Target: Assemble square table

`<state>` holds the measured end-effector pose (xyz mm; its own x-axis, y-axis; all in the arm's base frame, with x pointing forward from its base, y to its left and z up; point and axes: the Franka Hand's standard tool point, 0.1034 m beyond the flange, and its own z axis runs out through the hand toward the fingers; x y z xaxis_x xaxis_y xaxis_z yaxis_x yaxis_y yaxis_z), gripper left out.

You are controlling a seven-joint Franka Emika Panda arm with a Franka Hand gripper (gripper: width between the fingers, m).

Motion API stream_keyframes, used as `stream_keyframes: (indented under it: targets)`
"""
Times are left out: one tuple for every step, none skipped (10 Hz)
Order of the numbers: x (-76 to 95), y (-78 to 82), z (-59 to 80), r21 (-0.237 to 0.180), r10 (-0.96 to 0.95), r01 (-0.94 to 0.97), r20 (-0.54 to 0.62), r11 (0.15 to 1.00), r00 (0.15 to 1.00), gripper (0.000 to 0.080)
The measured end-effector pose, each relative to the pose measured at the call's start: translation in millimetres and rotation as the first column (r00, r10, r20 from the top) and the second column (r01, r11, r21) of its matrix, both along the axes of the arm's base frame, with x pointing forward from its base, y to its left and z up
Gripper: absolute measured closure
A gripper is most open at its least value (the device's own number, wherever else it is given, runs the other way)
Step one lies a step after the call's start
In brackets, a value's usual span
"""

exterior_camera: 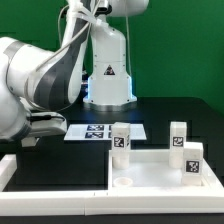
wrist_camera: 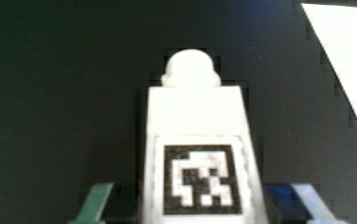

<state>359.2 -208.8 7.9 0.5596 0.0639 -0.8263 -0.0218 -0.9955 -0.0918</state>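
Exterior view: the white tabletop (exterior_camera: 160,170) lies on the black surface (exterior_camera: 60,160) toward the exterior view's right, with three tagged legs standing on it — one (exterior_camera: 121,137) near its back edge, two (exterior_camera: 178,133) (exterior_camera: 190,158) further right. The marker board (exterior_camera: 95,131) lies flat behind. The end effector is in view at the left, below the arm (exterior_camera: 40,80).

Wrist view: a fourth leg (wrist_camera: 196,140) sits clamped between the fingers (wrist_camera: 97,203) of the end effector (wrist_camera: 196,205) — closed on the leg's sides, tag facing the camera, rounded peg pointing away.

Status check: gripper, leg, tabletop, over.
Gripper shut on leg. Tabletop on table, three legs standing on it. Nothing seen blocking.
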Motion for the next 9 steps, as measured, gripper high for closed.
stream_keyframes:
  targets:
    - [0.0,0.0,0.0,0.000,0.000,0.000,0.000,1.000,1.000,0.0512]
    - [2.3,2.1,2.6,0.000,0.004,-0.004,-0.004,1.000,1.000,0.0512]
    - [17.8,11.1,19.1,0.005,0.027,-0.027,-0.001,1.000,1.000,0.0512]
    - [35.9,20.1,42.5,0.014,0.037,-0.037,0.016,0.999,0.999,0.0511]
    - [48.6,25.7,61.7,0.019,0.037,-0.037,0.030,0.999,0.999,0.0511]
    - [62.4,31.2,83.3,0.023,0.045,-0.046,0.065,0.999,0.997,0.0511]
    - [67.9,35.7,98.9,0.029,0.047,-0.049,0.082,0.998,0.996,0.0511]
    - [73.0,30.7,90.4,0.016,0.054,-0.057,0.154,0.998,0.987,0.0511]
    - [74.6,29.3,87.6,0.012,0.050,-0.054,0.214,0.998,0.975,0.0511]
